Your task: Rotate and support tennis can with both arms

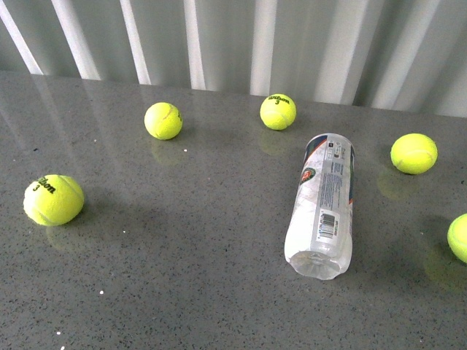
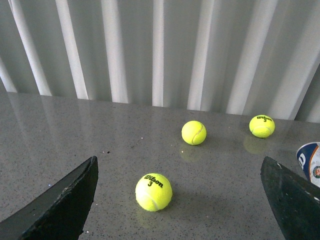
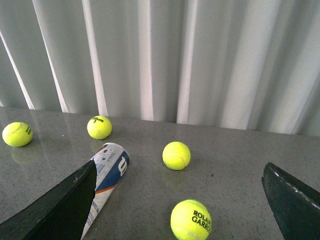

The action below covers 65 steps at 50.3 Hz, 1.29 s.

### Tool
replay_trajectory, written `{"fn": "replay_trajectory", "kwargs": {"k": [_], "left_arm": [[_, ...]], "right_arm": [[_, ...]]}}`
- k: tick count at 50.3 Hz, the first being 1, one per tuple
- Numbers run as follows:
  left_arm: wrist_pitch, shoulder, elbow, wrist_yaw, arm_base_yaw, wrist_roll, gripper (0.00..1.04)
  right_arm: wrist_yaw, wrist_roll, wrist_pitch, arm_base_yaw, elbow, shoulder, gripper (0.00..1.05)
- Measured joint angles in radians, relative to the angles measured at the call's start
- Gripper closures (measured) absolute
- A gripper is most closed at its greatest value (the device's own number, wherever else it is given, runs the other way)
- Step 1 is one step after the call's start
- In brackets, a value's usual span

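Currently the tennis can [image 1: 322,208] lies flat on its side on the grey table [image 1: 182,292]. In the front view it is at about 4 o'clock from the table's middle, with its long axis close to 12-to-6. The blue-patched label end points to 12 and the clear end to 6, barcode facing up. The clear wall reads pale and whitish; contents cannot be told.

Dial centred on the can:
- ball at 11 [image 1: 278,111]: near the far end, not touching.
- ball at 2 [image 1: 414,153]: apart.
- ball at 4 [image 1: 460,237]: cut by the picture edge.
- ball at 10 [image 1: 163,120]: well apart.
- ball at 9 [image 1: 53,199]: well apart, printed 3.

A pale pleated curtain [image 1: 219,44] backs the table at 12.

Left gripper [image 2: 178,160]: black fingers [image 2: 60,205] spread wide, clamped on nothing. A Wilson ball [image 2: 153,191] lies on the table between them in the view. One end of the can shows at the picture edge.

Right gripper [image 3: 180,166]: fingers [image 3: 295,200] spread wide, holding nothing. The can is partly hidden behind one finger. A lettered ball [image 3: 191,220] lies close by.
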Motion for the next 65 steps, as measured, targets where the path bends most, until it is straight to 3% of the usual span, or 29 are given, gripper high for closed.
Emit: {"fn": "replay_trajectory", "kwargs": {"k": [58,61,65], "left_arm": [[0.000,0.000,0.000,0.000,0.000,0.000,0.07],[0.000,0.000,0.000,0.000,0.000,0.000,0.07],[0.000,0.000,0.000,0.000,0.000,0.000,0.07]], "right_arm": [[0.000,0.000,0.000,0.000,0.000,0.000,0.07],[0.079,-0.026,-0.050,0.011,0.018,0.029,0.07],[0.039,-0.049,0.020,-0.033,0.057,0.141,0.07]]}}
